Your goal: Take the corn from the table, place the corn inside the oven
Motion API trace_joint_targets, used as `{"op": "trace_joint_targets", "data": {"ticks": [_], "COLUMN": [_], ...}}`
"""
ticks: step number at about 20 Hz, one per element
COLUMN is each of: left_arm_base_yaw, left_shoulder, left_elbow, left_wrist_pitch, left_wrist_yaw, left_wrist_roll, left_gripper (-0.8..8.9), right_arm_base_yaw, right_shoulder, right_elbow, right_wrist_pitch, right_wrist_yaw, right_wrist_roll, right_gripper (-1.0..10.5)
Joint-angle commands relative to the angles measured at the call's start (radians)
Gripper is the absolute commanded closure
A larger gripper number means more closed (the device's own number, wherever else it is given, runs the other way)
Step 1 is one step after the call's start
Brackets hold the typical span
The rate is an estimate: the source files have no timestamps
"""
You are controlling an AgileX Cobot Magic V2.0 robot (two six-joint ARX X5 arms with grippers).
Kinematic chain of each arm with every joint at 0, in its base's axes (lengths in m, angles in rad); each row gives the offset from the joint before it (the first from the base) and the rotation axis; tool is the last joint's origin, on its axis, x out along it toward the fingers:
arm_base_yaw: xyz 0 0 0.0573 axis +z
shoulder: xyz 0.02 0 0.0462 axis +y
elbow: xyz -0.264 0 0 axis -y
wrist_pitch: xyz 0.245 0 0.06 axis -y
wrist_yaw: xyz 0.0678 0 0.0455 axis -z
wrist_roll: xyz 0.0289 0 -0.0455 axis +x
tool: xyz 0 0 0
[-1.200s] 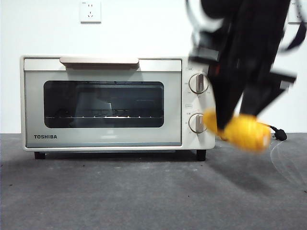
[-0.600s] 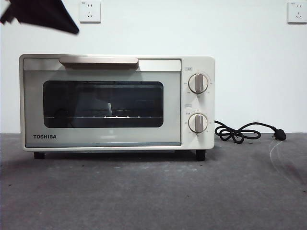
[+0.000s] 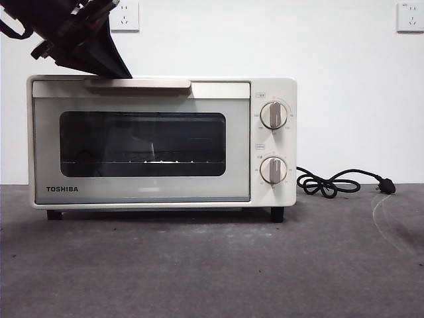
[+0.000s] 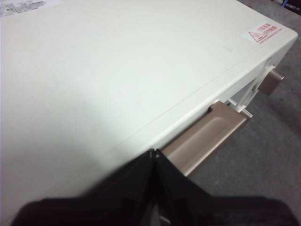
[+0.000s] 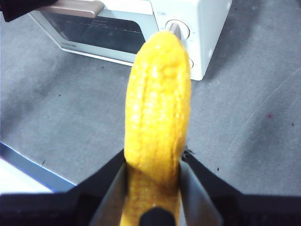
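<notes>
Corn (image 5: 157, 108) is sitting clamped between my right gripper's (image 5: 153, 172) jaws, hanging above the grey worktop (image 5: 244, 132) in front of the oven (image 3: 162, 142), while I am holding the left gripper (image 4: 153, 153), jaws pressed together and empty, at the oven's beige handle (image 4: 207, 136).

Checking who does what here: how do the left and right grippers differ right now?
The left gripper is shut and empty, its tip at the oven's beige handle; the right gripper is shut on the corn, held above the table. Both have black jaws.
</notes>
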Motion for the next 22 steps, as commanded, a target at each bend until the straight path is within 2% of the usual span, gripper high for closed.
{"op": "trace_joint_targets", "data": {"ticks": [1,7,18,22], "left_arm_base_yaw": [0.0,-0.04,-0.2,-0.223], "left_shoulder": [0.014,0.014,0.014,0.014], "left_elbow": [0.0,0.0,0.0,0.0], "left_wrist_pitch": [-0.011,-0.159,-0.465,-0.531], "left_wrist_yaw": [-0.012,-0.008,-0.008,-0.007], "left_wrist_roll": [0.019,0.035,0.026,0.018], "left_gripper": [8.2,8.2,8.2,8.2], "right_arm_base_yaw": [0.002,0.002,0.002,0.002], "right_shoulder": [-0.002,-0.002,-0.002,-0.002], "right_elbow": [0.001,0.001,0.001,0.001], "right_wrist_pitch": [0.007,0.047,0.093,0.116], "right_wrist_yaw": [-0.003,-0.003,-0.004,-0.039], "right_wrist_roll": [0.01,0.007,-0.005,-0.017], "right_gripper": [9.6,9.6,9.6,9.6]}}
